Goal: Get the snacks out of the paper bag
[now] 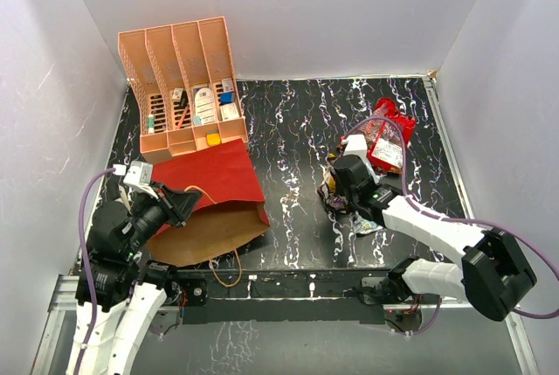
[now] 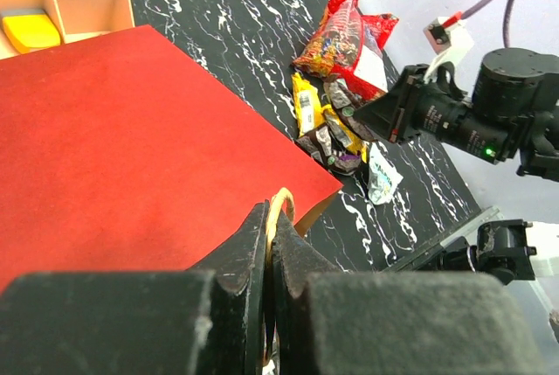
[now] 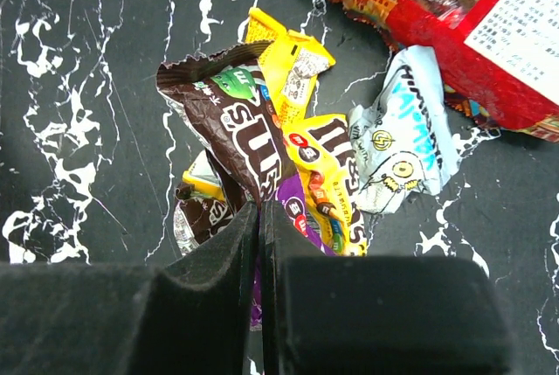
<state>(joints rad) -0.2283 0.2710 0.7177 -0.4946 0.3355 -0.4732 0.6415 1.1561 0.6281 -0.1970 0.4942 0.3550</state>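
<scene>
The paper bag (image 1: 218,178) is held up by its handle at the lower left of the top view, red side up, with brown lining showing at its lower end. Its interior is hidden, so whether snacks remain inside cannot be told. The left gripper (image 2: 269,228) is pressed together on the tan loop handle (image 2: 281,203). Hazard: a pull on this thin handle may drag the whole light bag across the desk, or into the peach rack (image 1: 179,86) directly above it, and the twisted paper may tear. The large red sweets bag (image 1: 390,135) lies at the upper right, with the small packets (image 2: 332,130) heaped just below and to its left. The right gripper (image 3: 259,218) pinches the lower edge of the brown packet (image 3: 244,113), which overlaps the yellow packet (image 3: 327,165). Hazard: the shiny film may slip from the jaws, or a lift may drag neighbouring packets and scatter the heap.
</scene>
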